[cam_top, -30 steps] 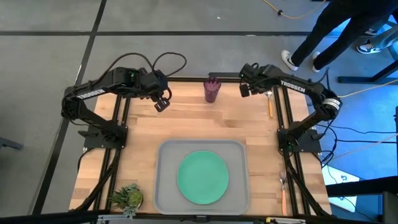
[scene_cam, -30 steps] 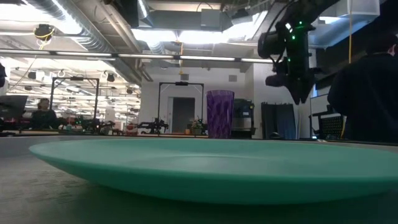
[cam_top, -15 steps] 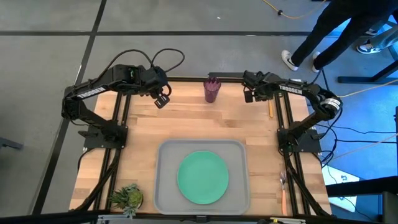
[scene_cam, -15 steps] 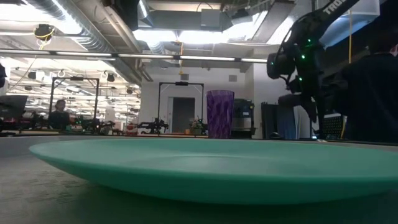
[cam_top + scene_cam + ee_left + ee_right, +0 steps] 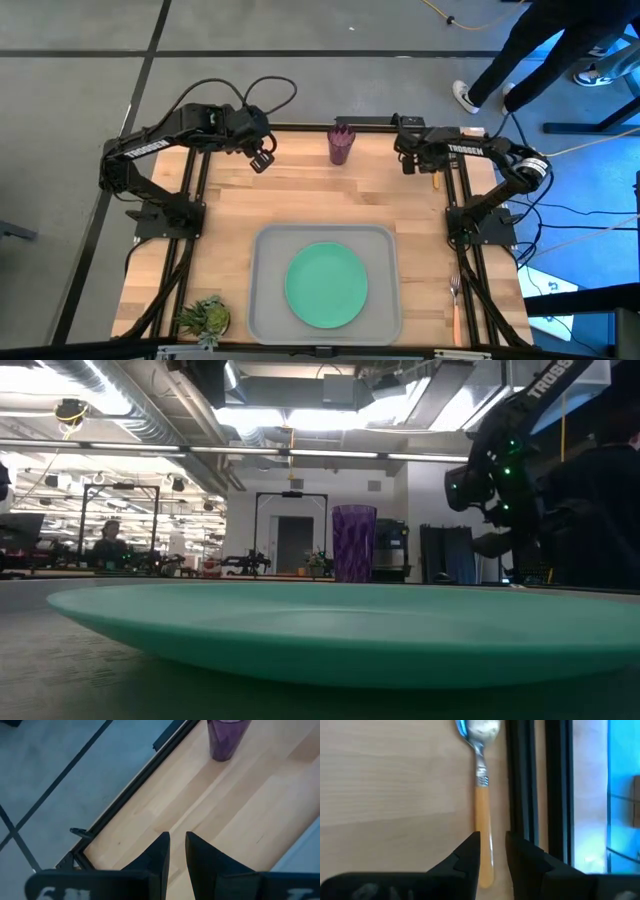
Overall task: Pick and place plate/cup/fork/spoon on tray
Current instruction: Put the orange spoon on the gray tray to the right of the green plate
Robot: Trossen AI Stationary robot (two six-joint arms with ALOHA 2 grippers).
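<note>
Above spoon (image 5: 482, 795) | right end effector (image 5: 492, 851) (fingers nearly together)

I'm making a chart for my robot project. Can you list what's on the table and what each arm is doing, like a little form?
tray: near edge of the table, middle
plate: lying on the tray
cup: upright at the far edge, off the tray
spoon: far right edge, off the tray
fork: near right edge, off the tray
right gripper: above the spoon handle, fingers nearly closed
left gripper: high above the far left part of the table, holding nothing
plant: near left corner
</note>
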